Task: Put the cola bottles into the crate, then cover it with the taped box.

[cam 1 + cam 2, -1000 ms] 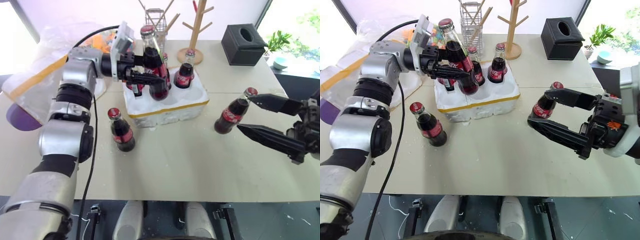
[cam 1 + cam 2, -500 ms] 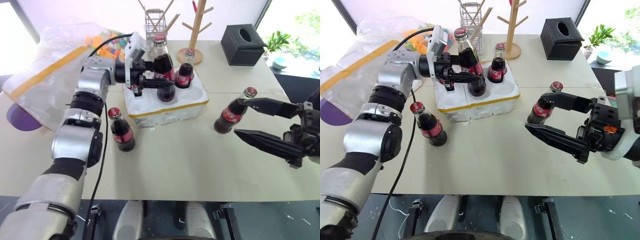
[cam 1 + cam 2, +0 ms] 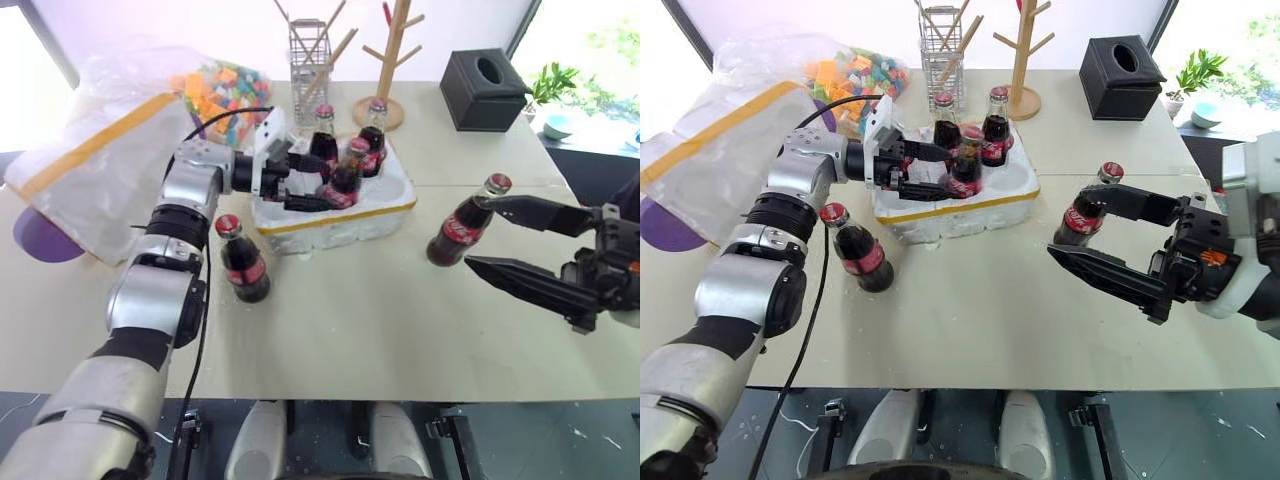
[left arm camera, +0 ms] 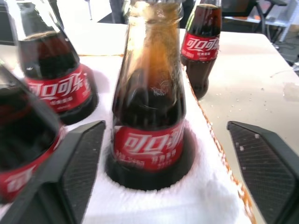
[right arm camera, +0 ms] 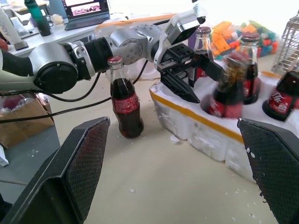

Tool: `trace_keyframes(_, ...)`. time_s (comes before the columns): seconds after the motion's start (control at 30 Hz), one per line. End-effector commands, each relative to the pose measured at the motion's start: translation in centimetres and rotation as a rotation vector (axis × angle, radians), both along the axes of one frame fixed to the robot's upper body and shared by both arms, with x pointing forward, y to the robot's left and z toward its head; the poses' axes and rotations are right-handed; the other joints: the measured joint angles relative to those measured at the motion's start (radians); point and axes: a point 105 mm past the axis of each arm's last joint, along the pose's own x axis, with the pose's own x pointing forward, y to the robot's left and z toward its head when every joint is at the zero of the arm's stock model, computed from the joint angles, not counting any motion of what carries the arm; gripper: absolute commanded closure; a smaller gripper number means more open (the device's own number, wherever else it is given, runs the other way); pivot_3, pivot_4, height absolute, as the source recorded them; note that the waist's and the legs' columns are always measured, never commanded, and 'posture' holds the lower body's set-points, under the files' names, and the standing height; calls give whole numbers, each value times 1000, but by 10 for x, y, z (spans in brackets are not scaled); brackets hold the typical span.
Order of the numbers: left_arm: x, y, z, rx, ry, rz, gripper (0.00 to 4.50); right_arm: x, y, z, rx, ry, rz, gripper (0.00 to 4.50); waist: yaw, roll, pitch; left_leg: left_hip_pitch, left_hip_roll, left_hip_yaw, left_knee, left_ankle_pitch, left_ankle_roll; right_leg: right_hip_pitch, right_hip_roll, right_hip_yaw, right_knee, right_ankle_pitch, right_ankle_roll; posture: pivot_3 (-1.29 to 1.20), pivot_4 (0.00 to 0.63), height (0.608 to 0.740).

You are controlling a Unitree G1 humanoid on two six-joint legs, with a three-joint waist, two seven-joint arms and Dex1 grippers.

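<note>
We judge the next pick is the upright cola bottle [image 3: 243, 262] standing on the table just beside the crate [image 3: 345, 214], nearer the left gripper [image 3: 318, 187], whose jaws stand open around a bottle seated in a well, gripping nothing.

Left end effector [image 3: 318, 187] covers the crate's [image 3: 345, 222] wells on its left side; count of cola bottles seated there unclear. Bottle in the well between its fingers [image 4: 149, 112]: cap cut off by the left wrist frame top, glass motion-blurred. Neighbouring bottle [image 4: 18, 140] mostly cut off at the frame edge. Taped box [image 3: 90, 170] at the surface's left edge: cropped by the frame, shipping label not visible. Right end effector [image 3: 1110, 245]: far fingertip overlaps the bottle [image 3: 1080, 215] near the surface's right edge, contact unclear.
</note>
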Motion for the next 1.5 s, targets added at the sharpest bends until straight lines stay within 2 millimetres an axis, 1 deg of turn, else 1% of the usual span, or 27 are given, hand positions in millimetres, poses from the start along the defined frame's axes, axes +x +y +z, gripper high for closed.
trace_keyframes(0.03,-7,19,34,-83,-45,-16,83,1,0,8,17,-47,4,0,-1,0,0,0,0,0,0,0,0,0,0,0,0,0,0,0,150,740)
trace_keyframes(0.1,-12,31,49,-118,-59,-5,83,2,0,7,20,-42,10,0,-5,0,0,0,0,0,0,0,0,0,0,1,0,0,0,0,150,740)
trace_keyframes(0.13,-13,42,57,-123,-82,23,83,3,1,6,20,-39,16,0,-6,0,0,0,0,0,0,0,0,0,0,1,0,0,0,0,150,740)
trace_keyframes(0.17,-15,49,62,-123,-96,42,83,3,1,6,20,-37,20,0,-8,0,0,1,0,0,0,0,0,0,0,1,0,0,0,0,150,740)
trace_keyframes(0.2,-18,62,68,-120,-126,77,83,4,2,6,21,-36,28,0,-11,0,0,1,0,0,0,0,0,0,0,1,0,0,0,0,150,740)
trace_keyframes(0.23,-22,75,72,-112,-155,113,83,4,2,6,23,-36,34,0,-14,0,0,1,0,0,0,0,0,0,1,2,0,0,0,0,150,740)
trace_keyframes(0.27,-24,82,74,-106,-171,134,83,4,2,7,25,-36,38,0,-22,1,0,1,0,1,0,0,0,0,1,2,0,0,0,0,150,740)
trace_keyframes(0.3,-31,96,77,-104,-185,166,83,5,2,7,27,-34,41,0,-24,1,0,1,0,1,0,0,0,0,1,2,0,0,0,0,150,740)
trace_keyframes(0.33,-36,103,79,-102,-191,185,83,6,3,7,26,-31,45,0,-25,1,0,1,0,1,0,0,0,0,1,3,0,0,0,0,150,740)
trace_keyframes(0.37,-45,116,81,-96,-192,217,83,7,3,6,25,-27,48,0,-25,1,0,1,0,1,0,0,0,0,1,3,0,1,1,0,150,740)
trace_keyframes(0.4,-55,131,81,-84,-193,253,83,7,2,6,23,-23,50,0,-29,1,0,1,0,2,0,0,-1,0,1,4,0,1,1,0,150,740)
trace_keyframes(0.43,-62,139,81,-74,-193,276,83,8,2,6,22,-21,51,0,-34,1,0,1,1,2,0,1,-1,0,1,5,0,1,1,0,150,740)
trace_keyframes(0.5,-80,164,76,-51,-175,357,83,9,1,6,21,-14,57,0,-36,1,0,3,3,4,-1,0,-1,-1,2,7,0,1,1,0,150,740)
trace_keyframes(0.53,-86,170,74,-45,-167,382,83,9,1,6,21,-12,60,0,-34,1,0,3,4,5,-1,0,-1,0,2,8,0,1,0,0,150,740)
trace_keyframes(0.6,-106,189,56,11,-126,443,83,11,1,6,17,-6,68,0,-32,1,0,4,8,7,-1,0,-1,0,3,8,0,2,0,0,150,740)
trace_keyframes(0.63,-113,194,50,33,-113,456,83,12,0,6,16,-4,70,0,-31,1,0,5,8,8,-1,0,-1,0,3,9,0,2,-1,0,150,740)
trace_keyframes(0.67,-124,196,41,55,-81,455,83,12,0,6,13,2,79,0,-29,2,-1,6,9,9,-1,0,-1,0,3,11,-1,2,-1,0,150,740)
trace_keyframes(0.7,-134,191,34,54,-56,438,83,12,1,5,5,10,94,0,-27,2,0,7,9,11,-1,0,-1,0,3,12,-1,2,-2,0,150,740)
trace_keyframes(0.73,-142,184,27,48,-29,425,83,13,1,4,-4,19,109,0,-23,1,-1,8,11,13,-1,0,-1,0,4,13,-2,1,-6,0,150,740)
trace_keyframes(0.77,-148,174,19,45,-9,400,83,13,3,3,-13,26,130,0,-19,1,-1,7,11,13,-1,0,-1,1,4,13,-2,2,-7,0,150,740)
trace_keyframes(0.83,-152,157,5,43,1,369,83,14,6,2,-25,31,158,0,-8,1,-1,7,15,16,-1,1,-3,2,3,13,-4,2,-8,0,150,740)
trace_keyframes(0.87,-153,149,-2,40,3,353,83,15,7,2,-26,29,163,0,-2,1,-1,8,17,22,-1,1,-3,1,3,14,-4,2,-9,0,150,740)
trace_keyframes(0.97,-142,133,-12,15,-30,355,83,18,10,4,-11,26,175,0,4,2,-1,8,18,28,-1,1,-3,1,2,15,-4,3,-9,0,150,740)
trace_keyframes(1.07,-134,121,-18,2,-31,327,83,21,11,5,-12,27,168,0,2,2,-1,7,16,30,-1,1,-3,-1,3,16,-4,3,-9,0,150,740)
trace_keyframes(1.27,-120,105,-27,3,-19,279,83,20,11,8,-2,22,156,0,-1,2,-1,7,17,32,-1,1,-2,-3,6,18,-3,3,-8,0,150,740)
trace_keyframes(1.43,-114,90,-49,44,10,228,83,20,11,8,1,14,133,0,1,2,-1,7,17,33,-1,1,-2,-3,6,18,-3,3,-9,0,150,740)
trace_keyframes(1.5,-112,89,-57,71,4,222,83,19,11,9,4,8,124,0,1,2,-1,7,17,33,-1,1,-2,-3,6,18,-3,3,-9,0,150,740)
